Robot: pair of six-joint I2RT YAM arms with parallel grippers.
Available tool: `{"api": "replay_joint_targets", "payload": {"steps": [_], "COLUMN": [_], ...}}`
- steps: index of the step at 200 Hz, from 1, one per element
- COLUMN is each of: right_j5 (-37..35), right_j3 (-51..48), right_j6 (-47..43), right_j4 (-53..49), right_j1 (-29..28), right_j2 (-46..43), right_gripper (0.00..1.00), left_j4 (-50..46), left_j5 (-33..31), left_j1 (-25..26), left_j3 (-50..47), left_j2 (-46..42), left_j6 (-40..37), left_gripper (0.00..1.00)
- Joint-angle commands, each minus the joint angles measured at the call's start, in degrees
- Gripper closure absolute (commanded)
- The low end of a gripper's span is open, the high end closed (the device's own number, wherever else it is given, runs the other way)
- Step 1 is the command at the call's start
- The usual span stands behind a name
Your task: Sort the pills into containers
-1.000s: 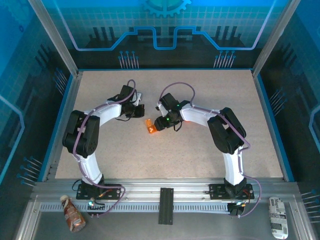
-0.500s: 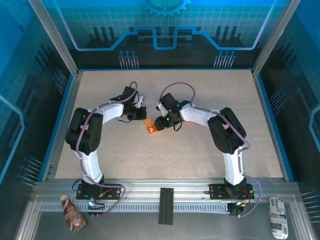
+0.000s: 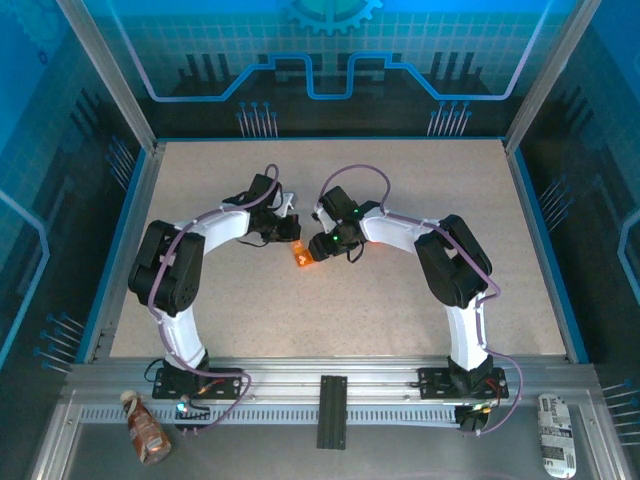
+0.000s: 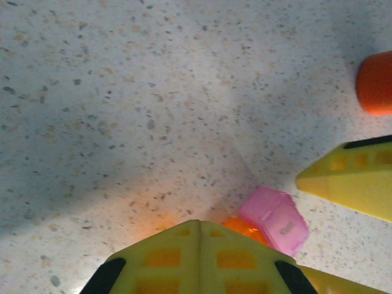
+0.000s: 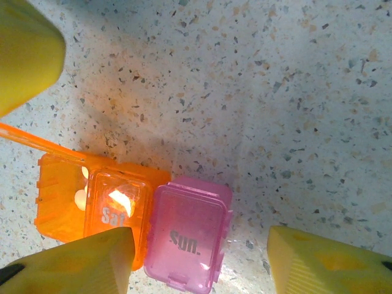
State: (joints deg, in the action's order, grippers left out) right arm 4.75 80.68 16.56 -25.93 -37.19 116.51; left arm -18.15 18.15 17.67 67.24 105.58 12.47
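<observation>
The containers are a small flat box on the table, orange with a pink end section marked "Sun.". The lid beside it reads "Sat". One orange compartment at the left stands open with small pale pills inside. My right gripper hangs open over the box, one finger above the "Sat" lid and the other clear of the pink end. My left gripper is shut and empty, its tip just short of the box's open orange end. From above, both grippers meet at the box.
An orange rounded object stands at the right edge of the left wrist view. The right gripper's yellow finger reaches in beside the box. A yellow finger of the left gripper shows at the upper left of the right wrist view. Speckled tabletop surrounds the box.
My left arm has swung right, bringing its shut gripper up against the box. The right arm and the box have hardly moved.
</observation>
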Motion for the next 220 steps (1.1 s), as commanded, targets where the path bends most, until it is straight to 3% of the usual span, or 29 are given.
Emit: {"api": "replay_joint_targets", "payload": {"steps": [1,220], "right_j5": [-2.5,-2.9], "right_j3": [-0.9,-0.1], "right_j6": [0.7,1.1], "right_j4": [-1.8,-2.6], "right_j1": [-0.4,-0.3], "right_j2": [2.8,4.0], "right_gripper": [0.40,0.41], "left_j4": [-0.2,4.1], "left_j5": [2.2,3.5], "left_j1": [0.9,5.8], "left_j3": [-1.3,-10.8], "left_j2": [-3.2,-7.0], "left_j6": [1.8,5.2], "left_gripper": [0.99,0.98]}}
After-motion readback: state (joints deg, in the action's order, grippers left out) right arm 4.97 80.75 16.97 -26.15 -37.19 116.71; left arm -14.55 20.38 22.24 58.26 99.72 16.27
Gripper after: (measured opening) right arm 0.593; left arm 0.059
